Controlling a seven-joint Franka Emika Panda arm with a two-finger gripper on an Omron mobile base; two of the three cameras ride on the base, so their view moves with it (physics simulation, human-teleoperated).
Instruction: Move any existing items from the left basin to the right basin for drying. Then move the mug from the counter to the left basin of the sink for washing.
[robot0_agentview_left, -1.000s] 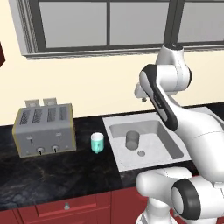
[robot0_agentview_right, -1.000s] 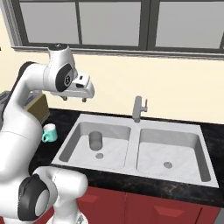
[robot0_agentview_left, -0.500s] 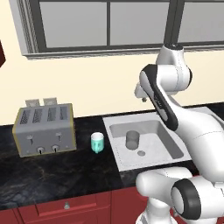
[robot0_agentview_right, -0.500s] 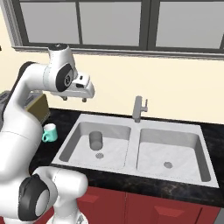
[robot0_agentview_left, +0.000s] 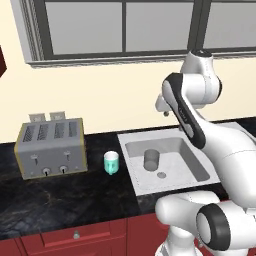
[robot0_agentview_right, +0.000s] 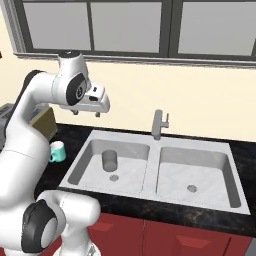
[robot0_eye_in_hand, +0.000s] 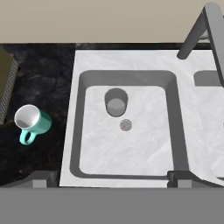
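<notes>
I had the gripper (robot0_agentview_right: 86, 113) high above the sink, jaws spread wide and empty. The grey cup (robot0_eye_in_hand: 116, 102) stood upright in the left basin (robot0_eye_in_hand: 144, 148), straight below and slightly ahead of the jaws.

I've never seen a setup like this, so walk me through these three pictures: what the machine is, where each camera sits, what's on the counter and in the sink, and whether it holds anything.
It is a white robot arm on a driving base in a rendered kitchen. Two cameras ride on the base, behind the arm to its left and right; the third looks down from the hand. The gripper hangs open above the sink, holding nothing. A grey cup stands in the left basin; the right basin holds nothing visible. On the black counter sit a teal-and-white mug and a toaster. A faucet stands behind the basins.
</notes>
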